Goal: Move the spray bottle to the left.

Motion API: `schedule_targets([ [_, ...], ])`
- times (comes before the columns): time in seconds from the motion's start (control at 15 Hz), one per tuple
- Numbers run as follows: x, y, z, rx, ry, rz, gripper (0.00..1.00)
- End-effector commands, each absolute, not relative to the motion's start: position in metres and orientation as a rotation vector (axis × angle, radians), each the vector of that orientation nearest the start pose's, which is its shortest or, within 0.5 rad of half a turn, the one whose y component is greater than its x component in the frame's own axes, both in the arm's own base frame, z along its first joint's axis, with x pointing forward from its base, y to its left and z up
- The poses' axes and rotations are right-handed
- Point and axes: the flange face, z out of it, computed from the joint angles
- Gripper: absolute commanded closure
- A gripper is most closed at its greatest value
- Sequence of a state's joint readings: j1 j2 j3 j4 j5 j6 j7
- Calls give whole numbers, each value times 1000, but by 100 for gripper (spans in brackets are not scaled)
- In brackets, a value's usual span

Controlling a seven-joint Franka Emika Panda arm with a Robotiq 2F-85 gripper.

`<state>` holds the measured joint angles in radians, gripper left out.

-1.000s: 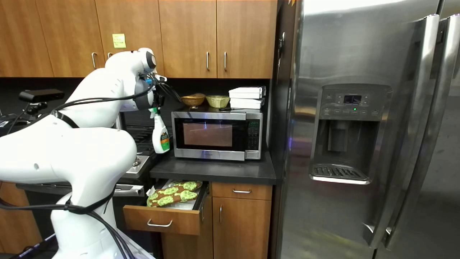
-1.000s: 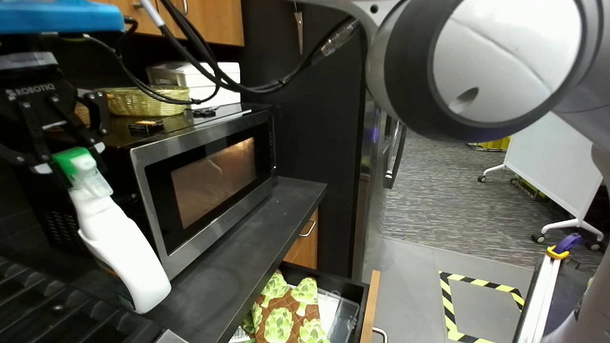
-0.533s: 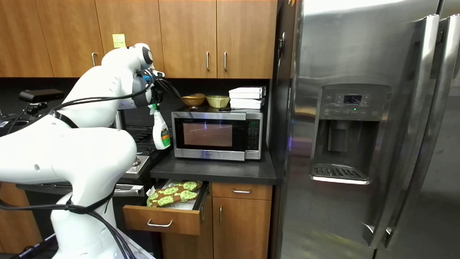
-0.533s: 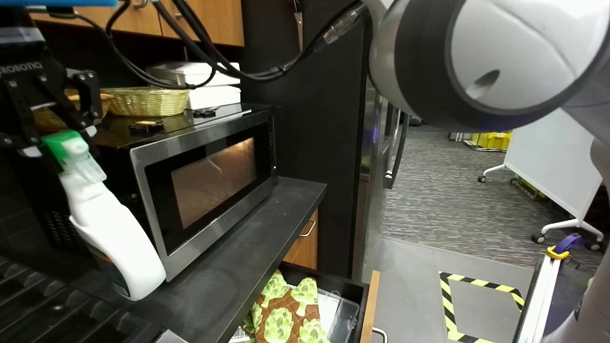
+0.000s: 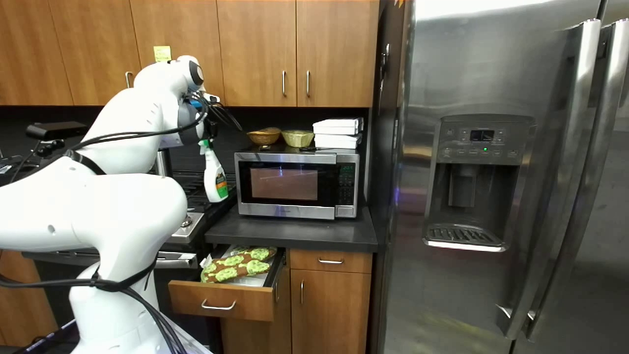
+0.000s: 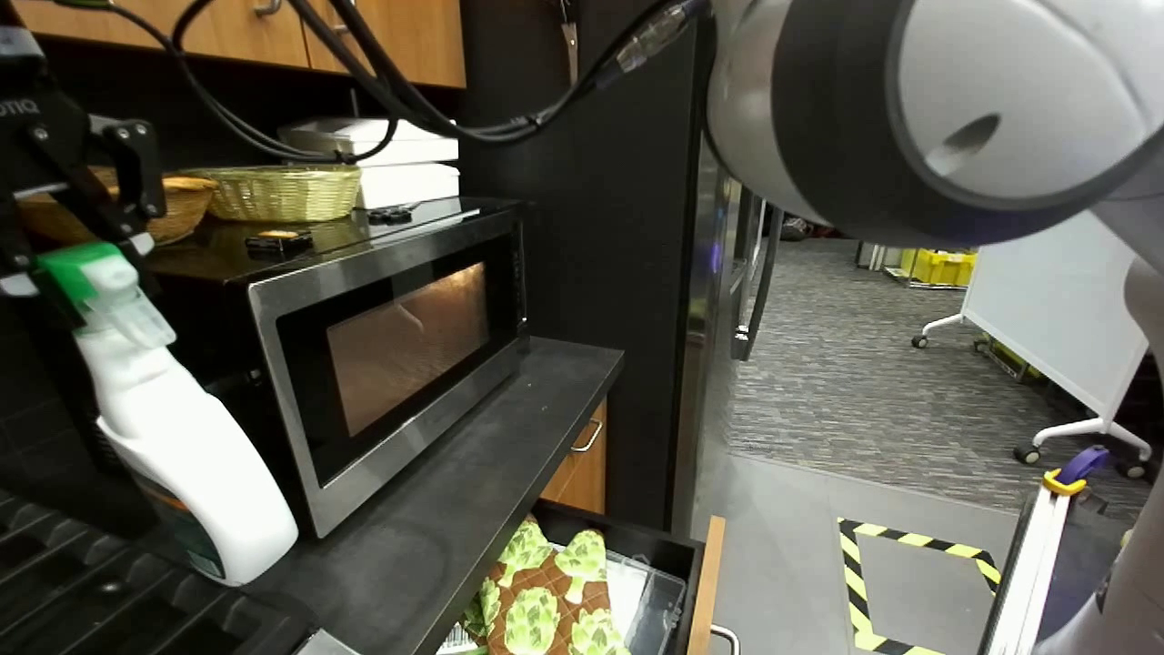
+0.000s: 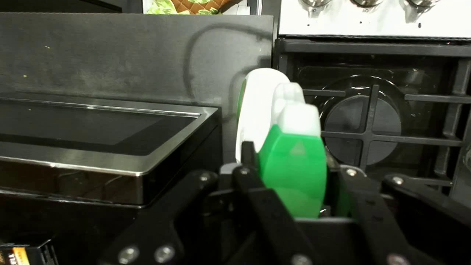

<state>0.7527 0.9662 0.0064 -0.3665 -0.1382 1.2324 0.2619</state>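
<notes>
Pincer (image 7: 292, 163): pinching the spray bottle (image 5: 215, 172) by the green top of its head; the black fingers (image 7: 248, 152) stand partly apart, one on each side of it.
Bottle: hanging tilted, base swung to the right and near, at the left end of the counter (image 5: 295, 234), where that meets the stove (image 7: 368, 137).
Stove side: black grates begin just left of the bottle.
Microwave (image 5: 295, 183): just right of the bottle; in the wrist view a narrow gap shows between them.
Counter edge: a strip of surface runs right along the microwave's near side.
Drawer (image 5: 221, 301): open below the counter, jutting near, with an artichoke-patterned oven mitt (image 6: 546, 600) inside.
Microwave top: two woven baskets (image 5: 298, 139) and white boxes (image 5: 336, 132), right of the bottle.
Refrigerator (image 5: 491, 290): at the right, well apart from the pincer.
</notes>
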Motion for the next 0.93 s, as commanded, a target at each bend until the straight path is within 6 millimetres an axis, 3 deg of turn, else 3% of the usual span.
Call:
schedule_targets([
  [0.0,539,492,523,-3213,-788,12,85],
  [0.87,528,514,526,-3132,-878,-46,85],
])
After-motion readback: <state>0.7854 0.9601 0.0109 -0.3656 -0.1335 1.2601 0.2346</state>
